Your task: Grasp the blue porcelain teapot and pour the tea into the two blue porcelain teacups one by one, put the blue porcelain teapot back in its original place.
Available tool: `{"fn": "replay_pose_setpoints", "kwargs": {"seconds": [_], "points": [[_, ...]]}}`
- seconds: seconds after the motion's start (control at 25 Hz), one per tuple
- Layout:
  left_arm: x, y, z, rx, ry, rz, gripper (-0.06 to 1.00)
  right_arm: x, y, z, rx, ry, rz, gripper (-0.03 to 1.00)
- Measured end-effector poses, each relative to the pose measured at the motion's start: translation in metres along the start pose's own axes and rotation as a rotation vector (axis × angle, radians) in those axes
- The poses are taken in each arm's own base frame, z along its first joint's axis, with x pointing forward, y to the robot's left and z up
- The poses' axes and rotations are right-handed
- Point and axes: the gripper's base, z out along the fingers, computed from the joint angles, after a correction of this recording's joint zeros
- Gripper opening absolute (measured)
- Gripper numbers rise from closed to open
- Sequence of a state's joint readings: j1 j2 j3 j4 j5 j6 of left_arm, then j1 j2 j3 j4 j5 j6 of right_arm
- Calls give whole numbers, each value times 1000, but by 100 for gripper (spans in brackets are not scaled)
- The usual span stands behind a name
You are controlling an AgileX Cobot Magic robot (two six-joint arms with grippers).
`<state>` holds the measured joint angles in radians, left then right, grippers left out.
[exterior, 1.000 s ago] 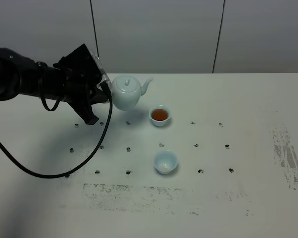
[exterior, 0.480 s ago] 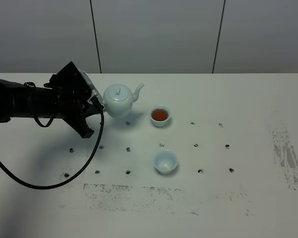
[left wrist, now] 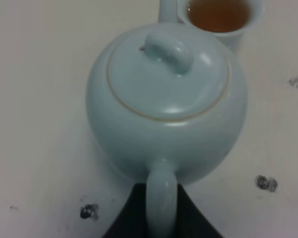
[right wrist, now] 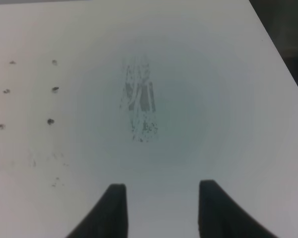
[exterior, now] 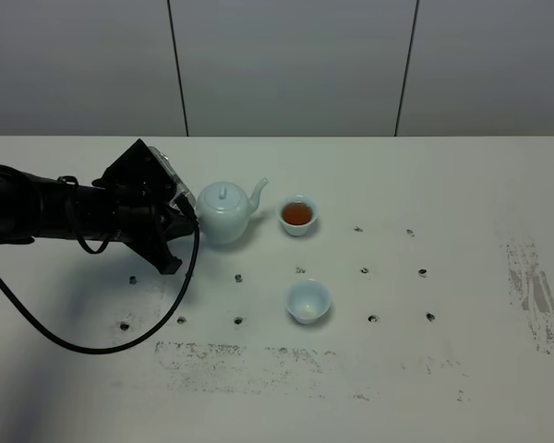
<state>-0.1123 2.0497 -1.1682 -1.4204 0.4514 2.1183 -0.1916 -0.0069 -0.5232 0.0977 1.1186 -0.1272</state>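
The blue porcelain teapot (exterior: pixel 223 210) stands upright at table height, left of the far teacup, spout toward it. My left gripper (exterior: pixel 186 212) is shut on its loop handle (left wrist: pixel 161 201), with a dark finger (left wrist: pixel 131 218) on each side of it. The lidded body of the teapot (left wrist: pixel 166 104) fills the left wrist view. The far teacup (exterior: pixel 296 215) holds brown tea and also shows beyond the teapot as the cup (left wrist: pixel 219 12). The near teacup (exterior: pixel 308 301) shows a pale inside with no tea visible. My right gripper (right wrist: pixel 161 208) hangs open over bare table, out of the exterior view.
The white table (exterior: pixel 462 203) has rows of small dark holes and scuffed patches (exterior: pixel 534 286) at the right and along the front. A black cable (exterior: pixel 92 341) loops from the left arm over the table. The table's edge (right wrist: pixel 280 54) shows in the right wrist view.
The left arm has drawn the teapot left, away from the far teacup, and lowered it toward the table. Both cups stay put.
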Motion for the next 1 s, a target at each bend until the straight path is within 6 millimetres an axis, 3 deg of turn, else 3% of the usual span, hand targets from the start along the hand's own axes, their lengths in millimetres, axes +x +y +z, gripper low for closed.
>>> {"fn": "replay_pose_setpoints", "kwargs": {"seconds": [0.2,0.44,0.64,1.0], "points": [[-5,0,-4,0,-12,10,11,0,0,0,0,0,0,35],[-33,-5,-33,-21,-24,106,11,0,0,0,0,0,-1,35],[-55,-19,-51,6,-16,157,11,0,0,0,0,0,-1,35],[-59,-41,-46,75,103,236,11,0,0,0,0,0,0,35]]}}
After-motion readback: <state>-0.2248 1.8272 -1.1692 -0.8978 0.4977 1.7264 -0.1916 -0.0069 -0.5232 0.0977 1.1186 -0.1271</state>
